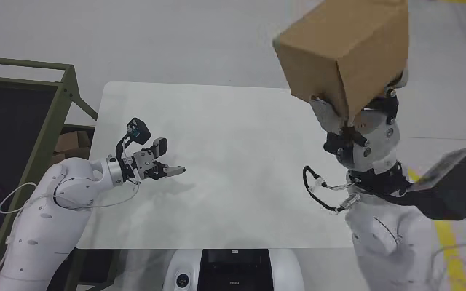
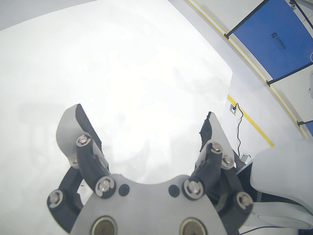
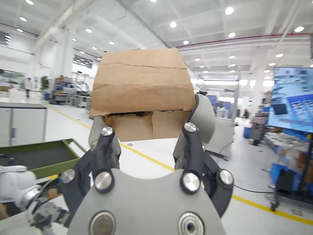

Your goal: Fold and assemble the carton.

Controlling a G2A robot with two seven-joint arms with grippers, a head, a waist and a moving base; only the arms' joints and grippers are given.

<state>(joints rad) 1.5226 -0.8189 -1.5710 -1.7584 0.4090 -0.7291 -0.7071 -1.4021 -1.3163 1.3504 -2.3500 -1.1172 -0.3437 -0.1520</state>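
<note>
1. Since the carton [image 1: 346, 51] is hoisted well up off the counter [image 1: 240, 131], roughly over its far right corner, no part of it is resting on anything. It hangs tilted, one corner pointing down.
2. Right tool [image 3: 149, 123] is clamped on the carton's lower end. Its jaws are spread about as wide as that end of the box, and in the right wrist view a short flap hangs down between them.
3. Left tool [image 2: 144, 117] is spread wide with nothing in it. It hovers low over the counter toward the left edge, well apart from the carton.
4. How it'll handle, my guess: it's plain brown corrugated board, so light enough for one tool to carry no problem. It's stiff across the panels but gives at the creases. The side facing the right wrist camera is wrinkled and ragged along the flap edge, so I'd expect it to dent if squeezed hard. Matte cardboard shouldn't be slippery against rubber pads.
5. Where to grab: I'd go across two opposite walls near a folded edge or corner, where the board is stiffest. Pinching a lone flap would let the box swing and could bend the flap.
6. It looks mostly formed into a box to me, but I can't tell whether the far end is closed. Setting it down on the counter would let the free left tool help press the flaps.
</note>
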